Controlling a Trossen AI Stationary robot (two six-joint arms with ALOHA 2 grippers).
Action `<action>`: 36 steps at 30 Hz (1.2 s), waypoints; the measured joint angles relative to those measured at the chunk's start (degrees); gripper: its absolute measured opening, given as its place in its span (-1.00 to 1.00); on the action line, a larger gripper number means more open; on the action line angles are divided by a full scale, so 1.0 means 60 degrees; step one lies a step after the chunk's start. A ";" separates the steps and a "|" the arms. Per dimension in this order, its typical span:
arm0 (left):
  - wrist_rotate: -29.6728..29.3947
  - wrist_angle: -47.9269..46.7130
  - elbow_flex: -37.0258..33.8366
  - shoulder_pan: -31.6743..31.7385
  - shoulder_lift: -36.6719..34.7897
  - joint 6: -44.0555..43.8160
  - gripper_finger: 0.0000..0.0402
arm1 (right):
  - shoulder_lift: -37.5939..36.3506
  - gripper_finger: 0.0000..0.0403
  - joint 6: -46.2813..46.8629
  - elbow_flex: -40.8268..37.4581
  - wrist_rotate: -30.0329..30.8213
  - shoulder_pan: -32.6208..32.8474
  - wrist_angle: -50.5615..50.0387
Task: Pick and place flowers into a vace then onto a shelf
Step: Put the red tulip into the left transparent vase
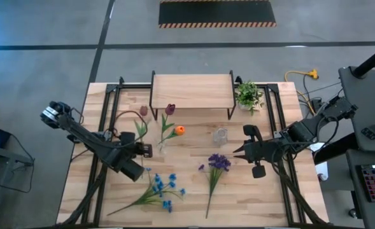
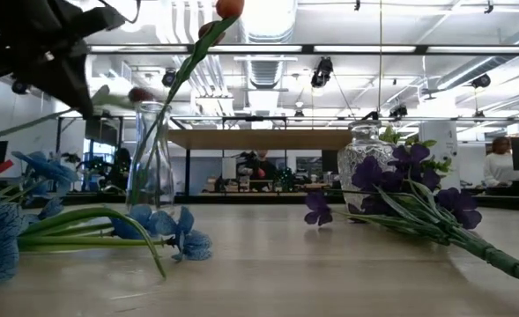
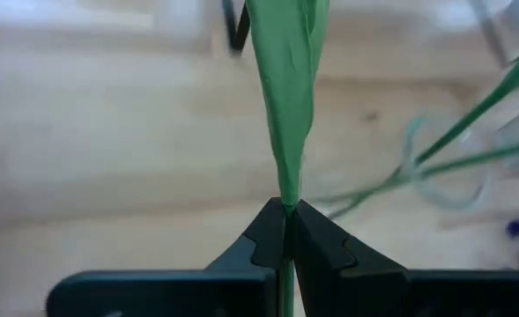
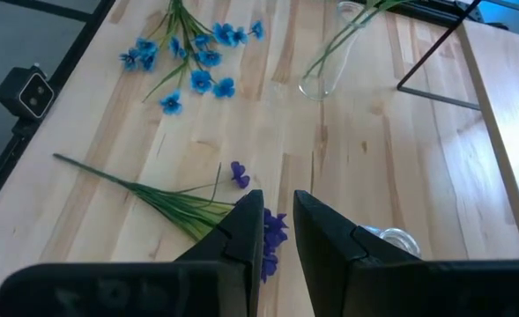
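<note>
Both left gripper point(image 3: 287, 216) jaws clamp a green flower stem point(image 3: 285, 97) running straight ahead; right gripper point(image 4: 277, 229) jaws slightly apart.

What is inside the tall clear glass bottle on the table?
The tall clear glass bottle holds green stems of an orange bud and dark red tulip. The stem ends at its bottom are unclear.

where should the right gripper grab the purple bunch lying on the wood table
Probably mid-stem on the purple artificial flower bunch, coming straight down from above. It lies flat, blossoms toward the shelf side, its thin green stem running to the near edge. The right gripper hovers beside the blossoms and would need to straddle the stem crosswise.
</note>
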 joint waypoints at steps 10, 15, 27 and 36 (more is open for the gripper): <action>-0.2048 -0.0247 0.0346 0.0000 -0.0364 0.1740 -1.00 | 0.0000 -0.72 0.0004 0.0000 0.0000 0.0000 0.0004; -0.3494 -0.0291 0.0829 0.0000 -0.0477 0.2760 -1.00 | 0.0000 -0.72 0.0004 -0.0004 0.0001 -0.0038 0.0008; -0.7609 -0.0043 0.1654 -0.0018 -0.0493 0.4773 -1.00 | 0.0000 -0.72 0.0227 -0.0004 0.0004 -0.0058 0.0012; -0.8202 0.0567 0.1545 -0.0007 0.0019 0.4759 -1.00 | 0.0000 -0.72 0.0251 -0.0015 0.0007 -0.0060 0.0022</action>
